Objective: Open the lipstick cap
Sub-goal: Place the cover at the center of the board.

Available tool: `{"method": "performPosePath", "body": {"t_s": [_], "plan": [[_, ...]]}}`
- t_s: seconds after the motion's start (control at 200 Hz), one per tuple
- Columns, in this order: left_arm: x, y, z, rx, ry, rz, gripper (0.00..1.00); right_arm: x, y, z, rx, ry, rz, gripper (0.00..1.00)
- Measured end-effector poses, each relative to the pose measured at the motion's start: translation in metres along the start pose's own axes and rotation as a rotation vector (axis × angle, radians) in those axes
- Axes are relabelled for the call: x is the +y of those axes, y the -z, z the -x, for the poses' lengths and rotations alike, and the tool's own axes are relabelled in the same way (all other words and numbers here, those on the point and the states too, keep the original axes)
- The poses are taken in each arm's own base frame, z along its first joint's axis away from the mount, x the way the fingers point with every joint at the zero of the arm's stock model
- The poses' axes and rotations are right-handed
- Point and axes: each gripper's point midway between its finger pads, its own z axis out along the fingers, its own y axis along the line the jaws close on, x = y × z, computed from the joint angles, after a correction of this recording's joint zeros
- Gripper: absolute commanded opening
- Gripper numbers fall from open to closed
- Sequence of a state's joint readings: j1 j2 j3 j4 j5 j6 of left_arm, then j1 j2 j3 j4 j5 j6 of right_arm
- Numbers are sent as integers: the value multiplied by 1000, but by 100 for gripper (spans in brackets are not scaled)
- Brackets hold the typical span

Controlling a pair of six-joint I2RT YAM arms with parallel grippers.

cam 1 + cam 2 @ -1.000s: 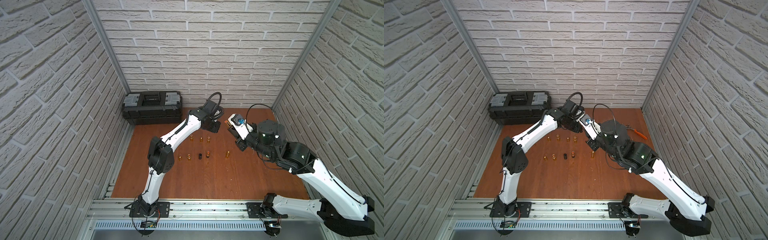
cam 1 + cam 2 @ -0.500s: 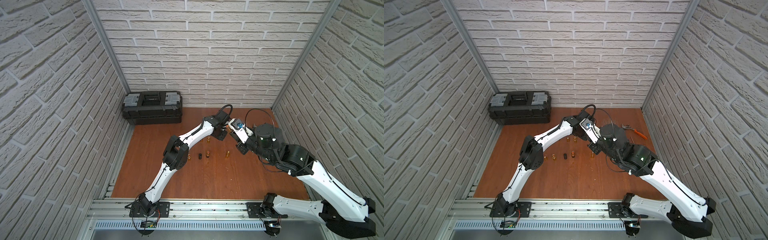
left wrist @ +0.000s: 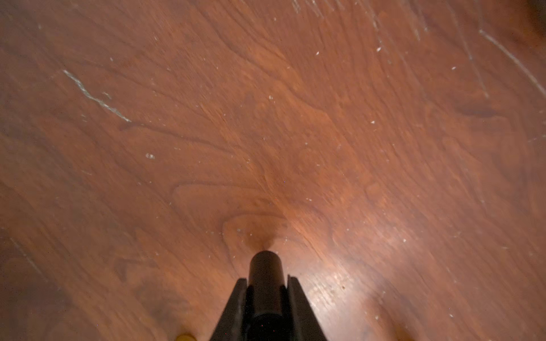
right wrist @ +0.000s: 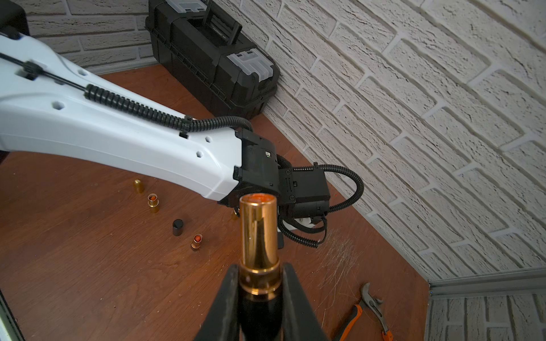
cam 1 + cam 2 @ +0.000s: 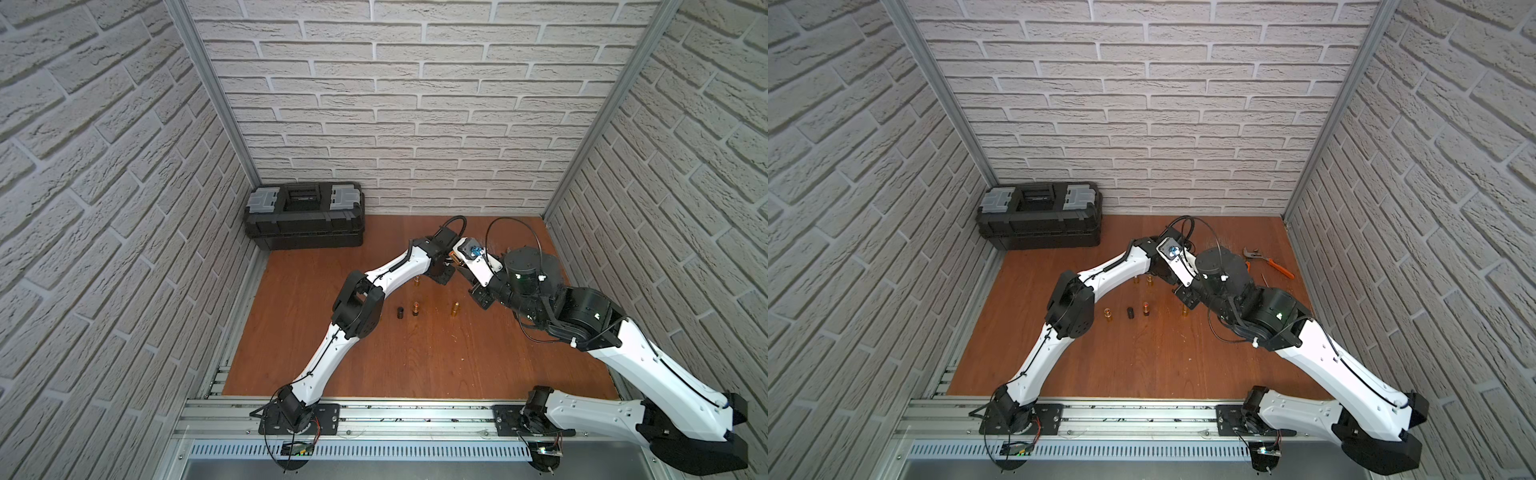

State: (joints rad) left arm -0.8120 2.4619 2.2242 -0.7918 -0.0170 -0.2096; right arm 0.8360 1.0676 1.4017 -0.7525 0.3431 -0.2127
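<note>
Top views: since a second ago my left arm [image 5: 397,272] has swung right and stretched out. Its wrist now sits just beside the right arm's [image 5: 519,274] wrist over the back of the desk [image 5: 415,365]. The right arm has barely shifted. The loose lipsticks [image 5: 415,308] and a black cylinder [image 5: 400,313] stand mid-desk, same spots as before. Toolbox [image 5: 305,222] at back left, pliers [image 5: 1268,261] at back right.

Left wrist: left pincer [image 3: 266,280] is clenched on the lipstick cap [image 3: 266,265]. Only bare wood beyond it, and I can't tell if the cap touches.

Right wrist: right pincer [image 4: 260,273] is grasping the lipstick tube [image 4: 259,230] at its black base. The gold sleeve is uncapped and points toward the left arm's wrist. Cap and tube are apart, one in each pincer.
</note>
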Motion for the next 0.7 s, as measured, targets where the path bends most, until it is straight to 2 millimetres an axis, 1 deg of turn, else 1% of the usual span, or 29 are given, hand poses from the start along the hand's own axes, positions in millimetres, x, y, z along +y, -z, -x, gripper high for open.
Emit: {"method": "performPosePath", "body": {"t_s": [0.085, 0.255, 0.3, 0.405, 0.445, 0.59, 0.7], "plan": [[0, -8, -4, 12, -3, 4, 14, 1, -1, -1, 4, 2, 1, 6], [0, -7, -2, 9, -7, 5, 18, 1, -2, -1, 6, 2, 1, 7], [0, -7, -1, 8, -8, 5, 23, 1, -3, -2, 8, 3, 2, 7], [-1, -6, -2, 10, -12, 5, 39, 2, -4, -3, 12, 4, 3, 6], [-1, -6, -2, 12, -10, 5, 43, 2, -4, -3, 12, 3, 3, 6], [-1, -5, -3, 15, -3, -1, 47, 2, -4, -3, 12, -9, 4, 7], [-2, 2, 3, 2, 20, -31, 49, 3, -3, -3, 10, -16, 9, 7]]}}
